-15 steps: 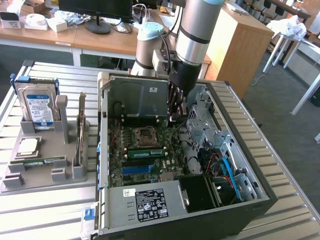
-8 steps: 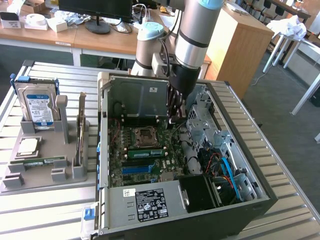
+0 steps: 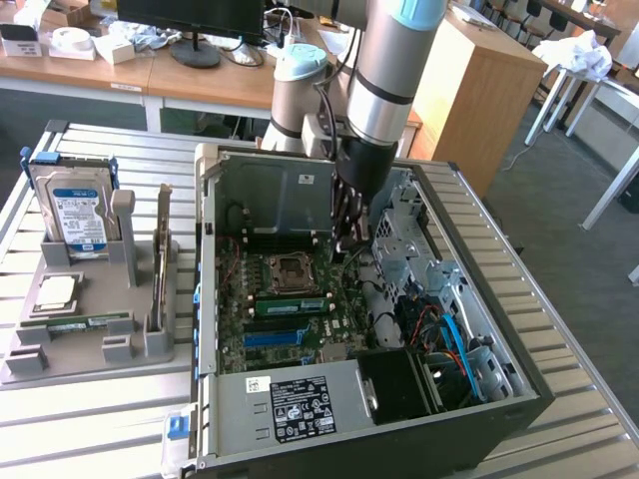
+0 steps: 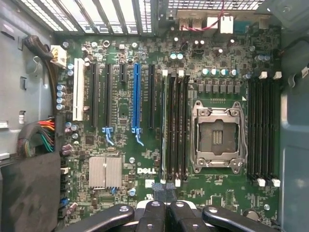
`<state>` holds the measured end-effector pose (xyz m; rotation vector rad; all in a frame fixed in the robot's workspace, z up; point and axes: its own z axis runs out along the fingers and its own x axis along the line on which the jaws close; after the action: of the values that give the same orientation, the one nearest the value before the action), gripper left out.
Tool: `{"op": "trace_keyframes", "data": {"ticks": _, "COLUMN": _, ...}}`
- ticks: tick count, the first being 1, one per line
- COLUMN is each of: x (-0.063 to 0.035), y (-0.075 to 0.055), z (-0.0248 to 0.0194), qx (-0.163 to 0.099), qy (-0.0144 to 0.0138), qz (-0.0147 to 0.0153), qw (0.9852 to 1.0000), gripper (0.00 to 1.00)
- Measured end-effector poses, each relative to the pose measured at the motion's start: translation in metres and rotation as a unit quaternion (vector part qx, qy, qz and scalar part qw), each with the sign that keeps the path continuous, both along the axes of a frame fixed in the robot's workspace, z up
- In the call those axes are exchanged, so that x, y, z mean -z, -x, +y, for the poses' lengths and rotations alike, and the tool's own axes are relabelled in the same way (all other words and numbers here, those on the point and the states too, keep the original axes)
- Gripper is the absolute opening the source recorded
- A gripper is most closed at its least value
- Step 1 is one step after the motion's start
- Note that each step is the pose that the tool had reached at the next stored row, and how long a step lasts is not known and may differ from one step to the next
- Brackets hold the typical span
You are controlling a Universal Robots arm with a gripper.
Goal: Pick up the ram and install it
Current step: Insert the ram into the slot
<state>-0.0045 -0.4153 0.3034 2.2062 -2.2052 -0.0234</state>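
The ram [image 3: 293, 302] is a thin green stick standing on edge in a slot of the motherboard [image 3: 262, 344], beside the empty processor socket [image 3: 290, 271]. In the wrist view the ram [image 4: 165, 130] shows edge-on in the leftmost ram slot. My gripper [image 3: 348, 239] hangs inside the open computer case above the board, a little to the exterior view's right of the ram. Its black fingertips [image 4: 159, 191] are pressed together with nothing between them, over one end of the ram slots.
The case wall [image 3: 268, 195] and drive cage [image 3: 419, 239] stand close around the arm. Blue cables [image 3: 454, 334] lie at the exterior view's right. A grey tray [image 3: 90, 344] at the left carries a hard drive [image 3: 75, 205], a silver processor [image 3: 55, 292] and another green stick [image 3: 82, 321].
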Motion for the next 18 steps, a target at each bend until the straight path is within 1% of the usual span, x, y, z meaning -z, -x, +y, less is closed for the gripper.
{"op": "trace_keyframes", "data": {"ticks": 11, "x": 0.0143, "y": 0.000, "z": 0.0000, "qx": 0.000, "qy": 0.0000, "qz": 0.0000, "qw": 1.0000, "gripper": 0.10}}
{"op": "trace_keyframes", "data": {"ticks": 18, "x": 0.0218, "y": 0.000, "z": 0.0000, "qx": 0.000, "qy": 0.0000, "qz": 0.0000, "qw": 1.0000, "gripper": 0.10}}
